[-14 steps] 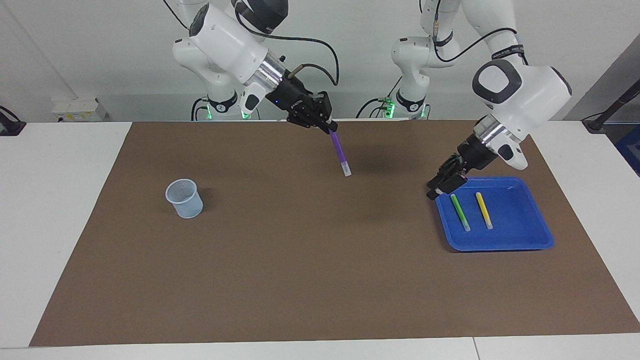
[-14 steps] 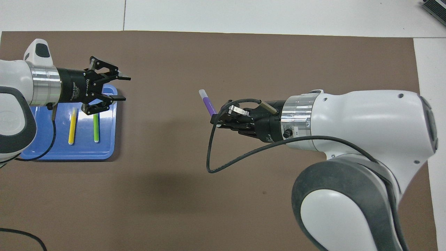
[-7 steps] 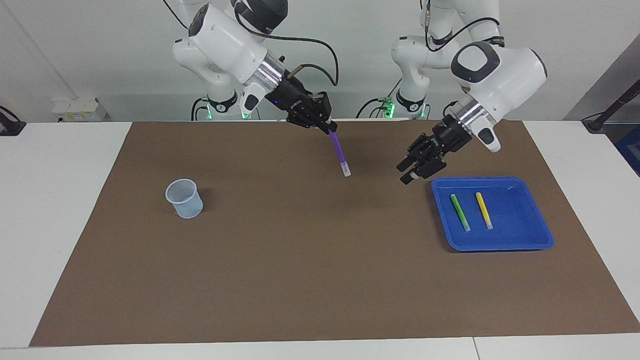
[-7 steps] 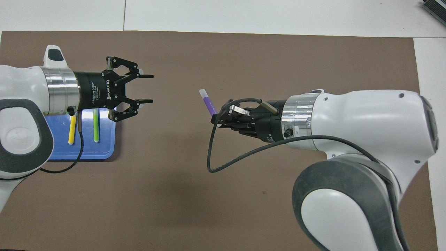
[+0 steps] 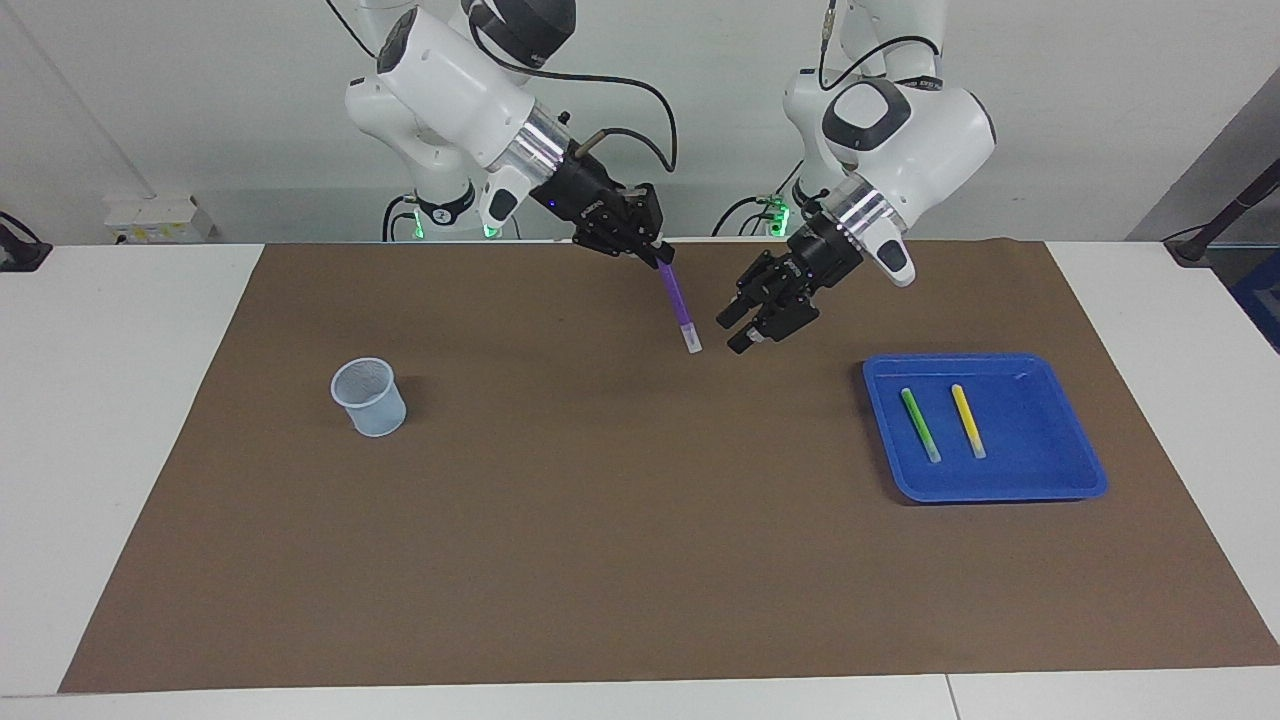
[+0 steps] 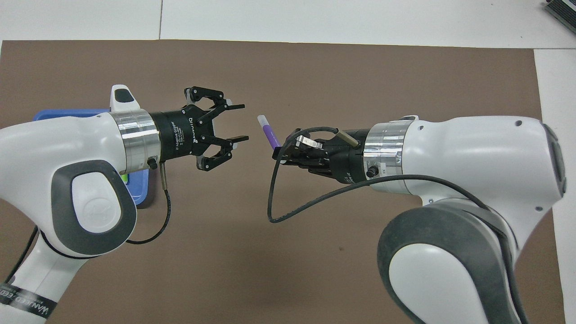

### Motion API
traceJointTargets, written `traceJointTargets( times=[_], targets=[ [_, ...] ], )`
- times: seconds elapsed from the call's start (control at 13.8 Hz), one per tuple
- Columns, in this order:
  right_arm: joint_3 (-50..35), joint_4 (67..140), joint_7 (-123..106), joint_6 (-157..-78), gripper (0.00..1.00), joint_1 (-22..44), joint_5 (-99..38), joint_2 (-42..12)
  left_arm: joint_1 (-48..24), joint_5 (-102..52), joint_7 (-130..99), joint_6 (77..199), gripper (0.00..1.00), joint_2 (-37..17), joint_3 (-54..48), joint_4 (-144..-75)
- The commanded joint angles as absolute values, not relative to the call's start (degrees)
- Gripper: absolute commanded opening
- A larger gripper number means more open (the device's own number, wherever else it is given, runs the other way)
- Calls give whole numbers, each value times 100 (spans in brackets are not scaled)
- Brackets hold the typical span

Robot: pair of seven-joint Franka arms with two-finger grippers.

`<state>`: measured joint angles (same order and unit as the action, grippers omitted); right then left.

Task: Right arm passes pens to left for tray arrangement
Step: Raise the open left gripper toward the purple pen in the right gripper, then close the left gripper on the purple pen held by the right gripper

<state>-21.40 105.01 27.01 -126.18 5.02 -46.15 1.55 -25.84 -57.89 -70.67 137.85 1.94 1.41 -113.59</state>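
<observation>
purple pen (image 5: 678,303) clamped in right hand (image 5: 655,250), open left hand (image 5: 737,334) just beside, seemingly apart

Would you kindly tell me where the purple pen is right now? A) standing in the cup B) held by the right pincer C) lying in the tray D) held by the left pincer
B: the right pincer is shut on the purple pen, up over the mat.

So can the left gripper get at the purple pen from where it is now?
Probably yes. The left gripper hangs open right beside the purple pen, with nothing between them. The right gripper clamps only the pen's upper end, leaving the lower shaft and pale tip free to take.
</observation>
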Motion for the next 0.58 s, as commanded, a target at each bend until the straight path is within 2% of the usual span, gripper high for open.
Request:
traceJointTargets(
  times=[0.0, 0.36, 0.51],
  targets=[
    [-2171, 10591, 2707, -12665, 0, 448, -4808, 229, -2900, -6099, -7180, 13922, 65, 404, 211, -11566],
    [-2162, 10600, 2707, -12683, 0, 440, -4808, 229, -3234, -6152, -7496, 14168, 67, 404, 141, -11566],
    [-2162, 10600, 2707, -12691, 0, 439, -4808, 229, -3304, -6152, -7523, 14212, 65, 404, 141, -11566]
  ],
)
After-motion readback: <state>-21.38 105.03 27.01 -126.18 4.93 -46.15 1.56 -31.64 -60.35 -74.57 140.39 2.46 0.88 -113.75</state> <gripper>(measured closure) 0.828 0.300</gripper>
